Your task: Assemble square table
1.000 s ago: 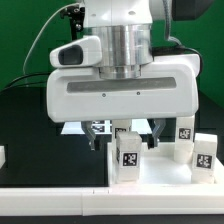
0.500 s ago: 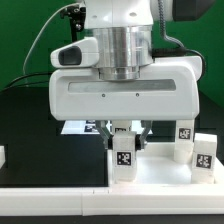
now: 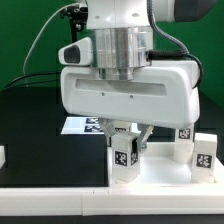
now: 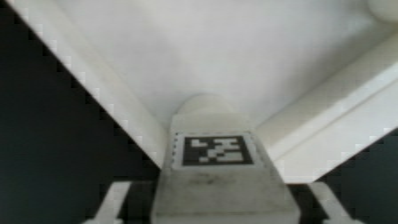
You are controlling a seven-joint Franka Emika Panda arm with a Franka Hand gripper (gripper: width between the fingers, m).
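Observation:
A white leg (image 3: 124,158) with a black-and-white tag stands upright on the square table top (image 3: 162,174) at its front-left corner. My gripper (image 3: 126,142) comes down from above and is shut on this leg, one finger on each side. In the wrist view the leg (image 4: 217,150) fills the middle between my fingers (image 4: 125,200), with the white table top (image 4: 214,50) behind it. Two more tagged legs (image 3: 185,141) (image 3: 204,153) stand on the exterior view's right.
The marker board (image 3: 80,125) lies on the black surface behind the table top. A long white rail (image 3: 60,200) runs along the front edge. A small white part (image 3: 2,156) sits at the exterior view's far left. A green backdrop is behind.
My fingers closed in from a wide spread onto the leg. The gripper body then turned about its vertical axis, and the leg's tag turned a little with it.

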